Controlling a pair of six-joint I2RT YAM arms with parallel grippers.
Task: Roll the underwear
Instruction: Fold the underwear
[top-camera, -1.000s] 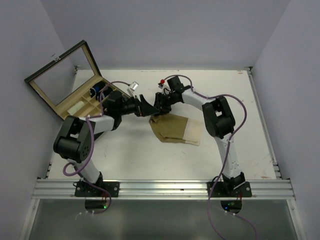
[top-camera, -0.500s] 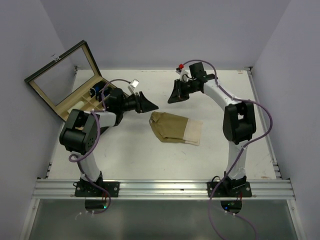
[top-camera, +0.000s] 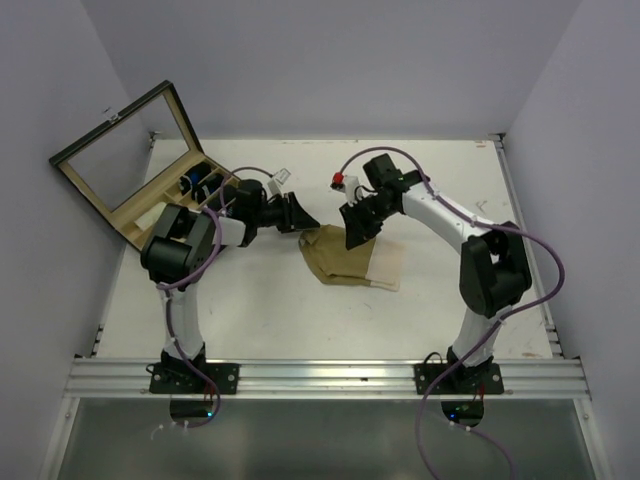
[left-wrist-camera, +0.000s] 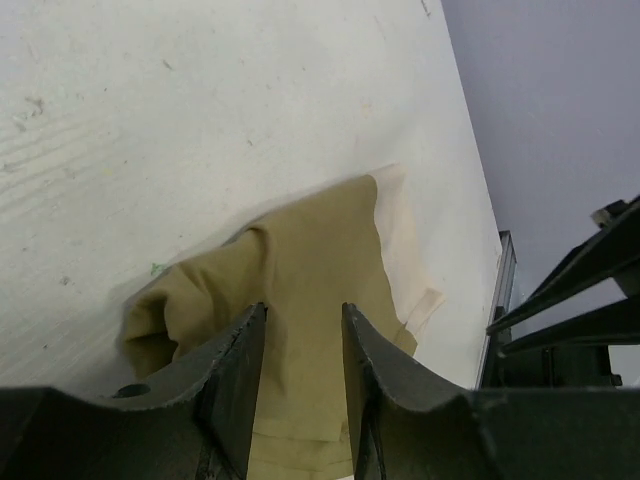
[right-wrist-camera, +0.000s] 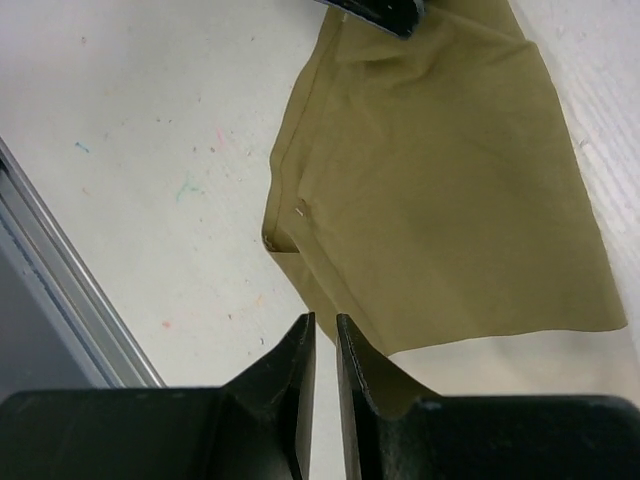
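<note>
The underwear (top-camera: 345, 262) lies flat mid-table, olive-tan with a cream part on its right. My left gripper (top-camera: 303, 215) is at its far left corner, low over the cloth. In the left wrist view the underwear (left-wrist-camera: 310, 250) shows through the gap of the left gripper (left-wrist-camera: 303, 310), whose jaws stand partly open and hold nothing. My right gripper (top-camera: 358, 232) hovers over the far edge near the middle. In the right wrist view the right gripper (right-wrist-camera: 323, 320) is closed to a thin slit with bare table in it, just off the edge of the underwear (right-wrist-camera: 440, 180).
A wooden box (top-camera: 150, 205) with its glass lid raised stands at the far left, holding small items in compartments. Purple walls close in both sides. A metal rail (top-camera: 320, 375) runs along the near edge.
The right gripper swung from the far side of the table down to the underwear's far edge. The left gripper came down at the cloth's corner and its jaws narrowed.
</note>
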